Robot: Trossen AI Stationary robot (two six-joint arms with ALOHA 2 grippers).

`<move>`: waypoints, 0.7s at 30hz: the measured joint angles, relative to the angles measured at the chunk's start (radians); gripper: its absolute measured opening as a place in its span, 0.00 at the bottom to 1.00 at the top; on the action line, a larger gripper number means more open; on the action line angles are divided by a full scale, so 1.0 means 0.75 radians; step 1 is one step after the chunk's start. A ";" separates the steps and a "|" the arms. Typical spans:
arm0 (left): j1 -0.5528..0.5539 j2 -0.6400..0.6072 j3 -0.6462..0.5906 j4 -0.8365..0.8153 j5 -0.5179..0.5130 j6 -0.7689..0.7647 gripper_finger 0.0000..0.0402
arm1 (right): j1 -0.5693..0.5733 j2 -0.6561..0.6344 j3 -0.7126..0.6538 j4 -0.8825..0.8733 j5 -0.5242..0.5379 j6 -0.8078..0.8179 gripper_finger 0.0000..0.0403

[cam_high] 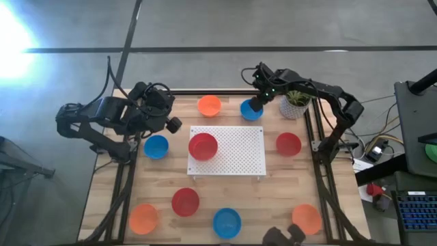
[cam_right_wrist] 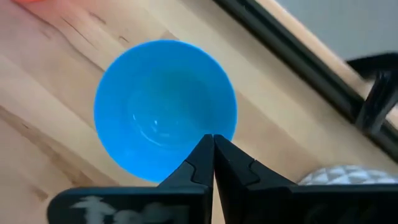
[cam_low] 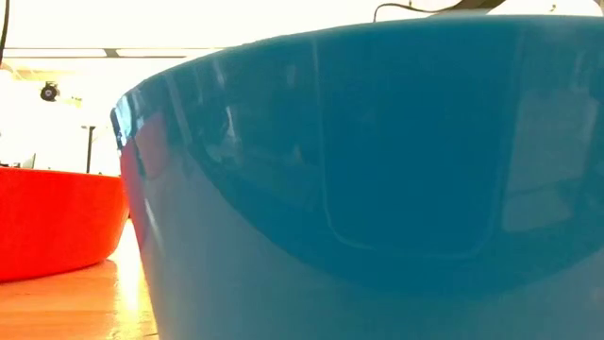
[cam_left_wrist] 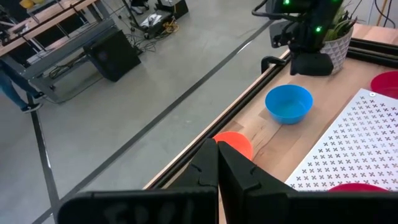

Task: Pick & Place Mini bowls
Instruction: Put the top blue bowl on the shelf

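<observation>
Several mini bowls in red, orange and blue stand on their bases about the table. My right gripper (cam_high: 256, 102) is shut and hangs over the far blue bowl (cam_high: 250, 111), its tips (cam_right_wrist: 213, 138) above the bowl's rim (cam_right_wrist: 217, 127). The left wrist view shows this gripper (cam_left_wrist: 309, 64) clear of that bowl (cam_left_wrist: 289, 104). My left gripper (cam_high: 174, 125) is shut and held above the table's left side, pointing at the far orange bowl (cam_left_wrist: 236, 145). A red bowl (cam_high: 203, 146) stands on the white perforated board (cam_high: 239, 150).
A white pot with a green plant (cam_high: 295, 104) stands just right of my right gripper. Other bowls: blue (cam_high: 156, 146), red (cam_high: 288, 143), red (cam_high: 185, 201), orange (cam_high: 143, 217), blue (cam_high: 227, 223), orange (cam_high: 306, 219). The near blue bowl (cam_low: 377, 189) fills the low view.
</observation>
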 joint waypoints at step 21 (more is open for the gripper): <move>0.000 0.001 0.000 0.000 0.001 -0.005 0.00 | -0.011 0.135 -0.001 0.047 0.042 -0.056 0.02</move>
